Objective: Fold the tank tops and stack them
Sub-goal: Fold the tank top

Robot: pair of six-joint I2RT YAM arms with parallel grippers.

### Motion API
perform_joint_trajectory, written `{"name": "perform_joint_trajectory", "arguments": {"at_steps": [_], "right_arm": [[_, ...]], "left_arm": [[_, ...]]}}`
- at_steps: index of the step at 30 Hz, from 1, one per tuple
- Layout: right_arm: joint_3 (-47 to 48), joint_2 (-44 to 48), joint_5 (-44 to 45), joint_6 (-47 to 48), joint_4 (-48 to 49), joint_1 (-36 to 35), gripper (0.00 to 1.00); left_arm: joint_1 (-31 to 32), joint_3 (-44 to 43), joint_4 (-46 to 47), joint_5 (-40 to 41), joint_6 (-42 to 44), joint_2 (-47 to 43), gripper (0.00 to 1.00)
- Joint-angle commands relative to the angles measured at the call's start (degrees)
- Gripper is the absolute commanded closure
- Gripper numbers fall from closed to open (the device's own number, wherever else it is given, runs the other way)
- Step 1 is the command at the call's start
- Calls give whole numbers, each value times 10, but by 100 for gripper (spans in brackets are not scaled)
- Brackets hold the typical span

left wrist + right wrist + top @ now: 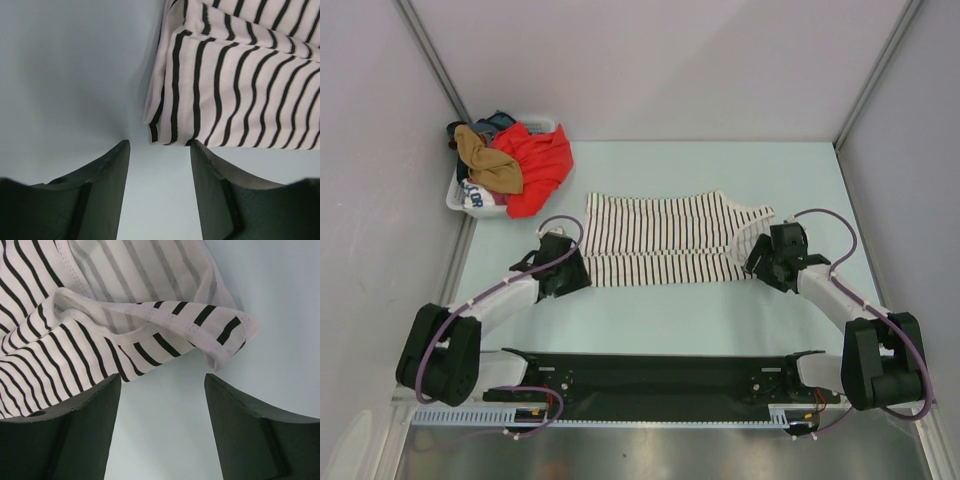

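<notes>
The tank top (665,238) lies right of the basket (548,124).

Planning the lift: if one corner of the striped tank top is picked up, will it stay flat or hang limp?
Probably limp: the striped tank top folds over itself at the strap. It looks thin, stripes showing faintly through, so likely light. Pushed, it would probably bunch, like its rumpled hem corner.

- One striped tank top (665,240).
- One tan-brown garment (488,163).
- One red garment (540,160).
- At least two more pieces of clothing, one dark blue piece (496,122) and one white piece with blue lettering (474,196). The exact number in the heap cannot be told.
- One white laundry basket (453,199).
- Two robot arms, the left arm (490,303) and the right arm (840,298).
- Two end effectors, the left end effector (160,145) and the right end effector (162,377), with two fingers each.
- One counter (670,315).
</notes>
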State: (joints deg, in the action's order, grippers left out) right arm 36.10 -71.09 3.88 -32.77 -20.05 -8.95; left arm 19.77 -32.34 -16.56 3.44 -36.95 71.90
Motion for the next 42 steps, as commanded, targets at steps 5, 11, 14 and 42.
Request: {"name": "perform_joint_trajectory", "arguments": {"at_steps": [5,11,14,42], "right_arm": [[11,-36,31,8,28,-5,27],[36,-70,68,19,27,-4,28],[49,-84,75,23,26,11,27],[14,-25,7,-6,47,68,36]], "left_arm": [[3,-19,42,17,16,58,64],[-5,-22,39,28,17,76,100],[-19,-23,36,28,24,75,100],[-77,-2,52,-9,47,40,100]]}}
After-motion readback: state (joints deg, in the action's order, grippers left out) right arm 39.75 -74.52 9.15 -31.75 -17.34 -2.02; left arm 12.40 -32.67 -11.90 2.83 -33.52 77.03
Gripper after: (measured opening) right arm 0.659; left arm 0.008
